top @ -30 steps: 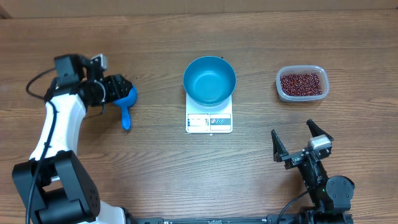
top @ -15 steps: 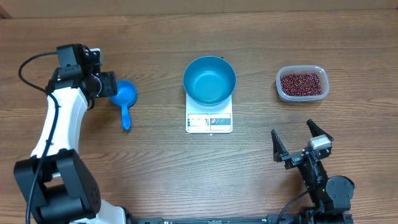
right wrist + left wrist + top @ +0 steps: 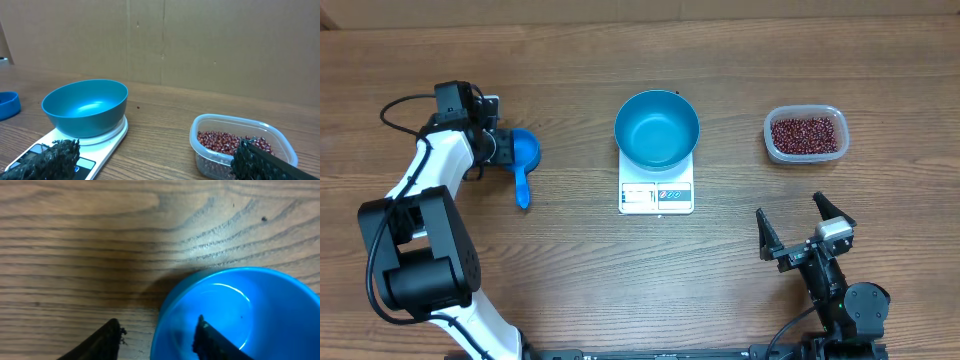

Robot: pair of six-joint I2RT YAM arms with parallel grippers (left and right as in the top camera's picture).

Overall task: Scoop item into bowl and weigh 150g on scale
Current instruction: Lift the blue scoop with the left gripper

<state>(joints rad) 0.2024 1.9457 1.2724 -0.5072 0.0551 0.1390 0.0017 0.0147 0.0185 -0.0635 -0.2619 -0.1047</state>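
Small dark red-brown beans (image 3: 806, 134) all heaped in clear rectangular plastic tub (image 3: 768, 136), right side of wooden worktop (image 3: 620, 280). None in the round deep bright blue bowl (image 3: 657, 130), which sits empty on the small white square digital scale (image 3: 656, 197) mid-worktop. Display too small to read.

Small blue handled plastic scoop (image 3: 526, 152) lying well left of scale, cup up, handle pointing toward the near edge. Left fingers (image 3: 215, 342) partly open and straddling the cup rim, one inside, one outside with a gap to the wall. No grip yet. Right fingers (image 3: 766, 232) spread wide, holding nothing, parked near the front edge below the tub.

Risks, as judged:
- Pinching a thin curved rim instead of the handle could let the scoop pivot or pop out on lift.
- Long reach past bowl to tub may nudge bowl off scale or upset the reading.
- A tilted scoop on the way back would scatter beans.
- Big scoops could overshoot target weight.
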